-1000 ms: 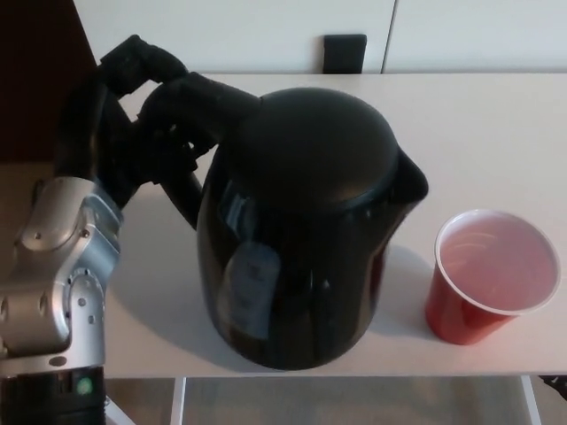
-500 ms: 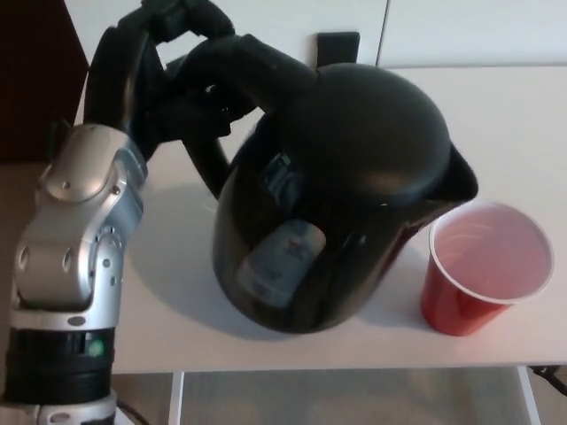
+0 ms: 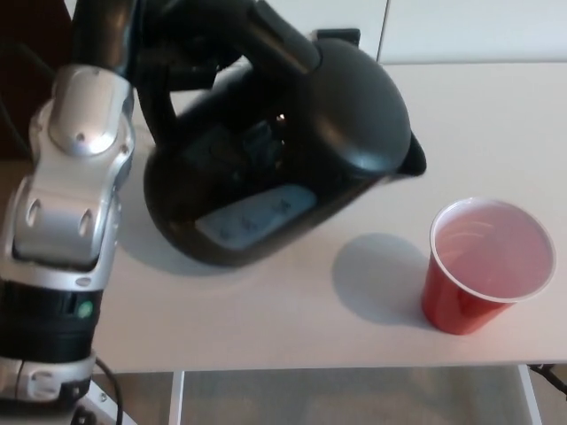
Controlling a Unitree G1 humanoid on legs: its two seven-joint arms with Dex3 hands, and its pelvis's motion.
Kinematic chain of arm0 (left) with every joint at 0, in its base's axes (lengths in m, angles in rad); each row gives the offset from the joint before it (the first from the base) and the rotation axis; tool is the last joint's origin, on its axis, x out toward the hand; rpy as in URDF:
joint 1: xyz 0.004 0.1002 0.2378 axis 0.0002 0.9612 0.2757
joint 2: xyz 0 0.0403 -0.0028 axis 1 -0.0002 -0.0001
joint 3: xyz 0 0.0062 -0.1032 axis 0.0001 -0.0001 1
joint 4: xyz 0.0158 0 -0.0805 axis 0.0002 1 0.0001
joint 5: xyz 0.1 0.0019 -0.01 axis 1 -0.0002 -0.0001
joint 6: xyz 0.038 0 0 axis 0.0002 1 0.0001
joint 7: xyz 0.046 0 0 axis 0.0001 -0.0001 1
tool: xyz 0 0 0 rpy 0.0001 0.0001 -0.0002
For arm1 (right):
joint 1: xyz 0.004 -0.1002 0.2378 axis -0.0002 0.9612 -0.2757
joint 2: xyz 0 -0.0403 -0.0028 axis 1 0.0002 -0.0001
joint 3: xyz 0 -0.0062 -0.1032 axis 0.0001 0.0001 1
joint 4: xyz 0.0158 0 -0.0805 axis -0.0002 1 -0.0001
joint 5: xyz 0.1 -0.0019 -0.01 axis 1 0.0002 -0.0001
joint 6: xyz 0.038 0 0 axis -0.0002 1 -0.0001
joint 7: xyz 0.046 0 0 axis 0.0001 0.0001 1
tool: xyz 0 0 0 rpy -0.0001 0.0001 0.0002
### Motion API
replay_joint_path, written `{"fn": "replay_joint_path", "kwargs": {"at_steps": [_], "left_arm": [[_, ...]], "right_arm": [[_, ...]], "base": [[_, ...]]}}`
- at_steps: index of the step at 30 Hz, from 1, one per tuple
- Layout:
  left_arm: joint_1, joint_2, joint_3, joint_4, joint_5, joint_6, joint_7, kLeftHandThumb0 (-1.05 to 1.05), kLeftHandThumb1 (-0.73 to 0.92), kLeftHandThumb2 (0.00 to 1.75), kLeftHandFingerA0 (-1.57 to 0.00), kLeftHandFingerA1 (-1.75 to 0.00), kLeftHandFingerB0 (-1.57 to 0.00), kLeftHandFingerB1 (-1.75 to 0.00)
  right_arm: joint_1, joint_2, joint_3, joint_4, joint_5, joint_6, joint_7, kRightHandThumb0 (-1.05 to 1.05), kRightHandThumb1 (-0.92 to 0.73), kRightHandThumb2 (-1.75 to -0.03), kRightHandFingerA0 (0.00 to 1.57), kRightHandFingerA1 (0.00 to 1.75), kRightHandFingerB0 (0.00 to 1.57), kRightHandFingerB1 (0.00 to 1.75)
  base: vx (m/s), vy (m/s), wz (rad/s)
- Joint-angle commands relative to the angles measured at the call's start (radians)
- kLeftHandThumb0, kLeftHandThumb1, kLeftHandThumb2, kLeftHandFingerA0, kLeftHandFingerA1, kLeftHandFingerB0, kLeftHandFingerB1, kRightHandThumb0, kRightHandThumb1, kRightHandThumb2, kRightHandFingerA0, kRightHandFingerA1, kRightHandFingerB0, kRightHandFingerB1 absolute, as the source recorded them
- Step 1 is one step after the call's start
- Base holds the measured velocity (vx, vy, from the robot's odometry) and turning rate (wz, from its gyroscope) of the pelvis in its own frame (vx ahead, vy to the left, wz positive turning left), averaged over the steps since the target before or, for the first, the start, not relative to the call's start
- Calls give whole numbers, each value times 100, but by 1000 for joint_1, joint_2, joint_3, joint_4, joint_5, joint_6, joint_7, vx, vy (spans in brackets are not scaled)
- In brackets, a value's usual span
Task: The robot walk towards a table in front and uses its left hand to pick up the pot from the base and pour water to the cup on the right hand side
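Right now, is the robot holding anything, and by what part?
Yes. The left robot hand grips the black kettle by its handle, tilted with the spout toward the red cup. No right robot hand shows.

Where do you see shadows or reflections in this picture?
Head view: the kettle throws a soft round shadow on the table beside the red cup; pale reflections show on the kettle's glossy black side; the kettle and arm look slightly blurred.

Left hand point(image 3: 168, 40): cut off by the top edge, grip on the pot point(image 3: 275, 150) handle only partly visible (fingers merge with the black handle). Cup point(image 3: 489, 264): contents indistinguishable. Table point(image 3: 266, 328): far edge partly hidden behind the pot.
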Motion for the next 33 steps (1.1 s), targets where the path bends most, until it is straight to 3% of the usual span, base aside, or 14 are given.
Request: {"fn": "replay_joint_path", "kwargs": {"at_steps": [1, 8, 9, 10, 15, 16, 17, 18, 19, 28, 30, 31, 32, 33], "left_arm": [[-79, 10, -21, 10, 104, -72, 75, -17, 60, 54, -80, -175, -60, -175], [-120, -2, -65, 25, 156, -79, 89, -22, 54, 56, -88, -170, -76, -159], [-124, -5, -72, 31, 165, -87, 94, -23, 54, 56, -97, -155, -75, -159], [-123, -1, -86, 31, 177, -110, 93, -22, 54, 59, -101, -145, -84, -144], [-61, -5, -150, -25, 210, -202, 89, -21, 55, 58, -112, -128, -82, -155], [-59, -5, -152, -27, 212, -204, 89, -21, 55, 58, -112, -128, -82, -155], [-39, -9, -167, -47, 221, -201, 88, -22, 56, 58, -106, -142, -80, -159], [-29, -12, -181, -66, 230, -201, 85, -22, 56, 55, -89, -175, -70, -171], [-20, -10, -193, -79, 244, -208, 85, -20, 57, 55, -85, -175, -66, -175], [68, -2, -268, -139, 332, -297, 110, -19, 59, 55, -85, -175, -64, -173], [88, -5, -276, -153, 346, -298, 112, -18, 59, 55, -83, -175, -62, -174], [93, -5, -277, -155, 350, -302, 112, -18, 59, 55, -83, -175, -62, -174], [98, -9, -273, -155, 348, -310, 113, -15, 60, 54, -80, -175, -60, -175], [99, -10, -272, -155, 351, -312, 112, -16, 61, 55, -79, -175, -59, -175]], "right_arm": [[-82, -23, 9, -32, -15, -60, 9, -38, -59, -69, 45, 75, 39, 59], [-76, -20, 12, -46, -19, -58, 5, -41, -53, -70, 44, 81, 40, 61], [-77, -25, 10, -44, -20, -58, 8, -41, -54, -69, 44, 82, 39, 60], [-76, -28, 12, -37, -24, -64, 10, -40, -56, -69, 44, 76, 38, 58], [-17, -26, 29, -52, -52, -76, 15, -39, -56, -71, 40, 68, 37, 56], [-15, -27, 30, -52, -54, -77, 15, -39, -56, -71, 40, 68, 37, 56], [7, -29, 34, -57, -56, -82, 26, -40, -56, -74, 39, 68, 35, 56], [7, -31, 33, -40, -57, -83, 24, -36, -43, -97, 33, 65, 29, 60], [9, -31, 28, -30, -51, -79, 26, -32, -58, -74, 38, 71, 37, 58], [83, -42, 41, -13, -75, -76, 32, -31, -57, -74, 43, 74, 43, 65], [100, -44, 52, -12, -88, -68, 22, -24, -59, -75, 41, 69, 53, 77], [102, -46, 57, -8, -94, -65, 18, -24, -59, -75, 41, 69, 53, 77], [99, -60, 78, 25, -119, -77, 20, -27, -57, -73, 37, 65, 41, 65], [98, -62, 78, 34, -118, -81, 20, -29, -49, -87, 36, 65, 46, 72]], "base": [[0, 0, 0], [0, 0, 0], [0, 0, 0], [0, 0, 0], [0, 0, 0], [0, 0, 0], [0, 0, 0], [0, 0, 0], [0, 0, 0], [0, 0, 0], [0, 0, 7], [0, 0, 0], [0, 0, 0], [0, 0, 0]]}}
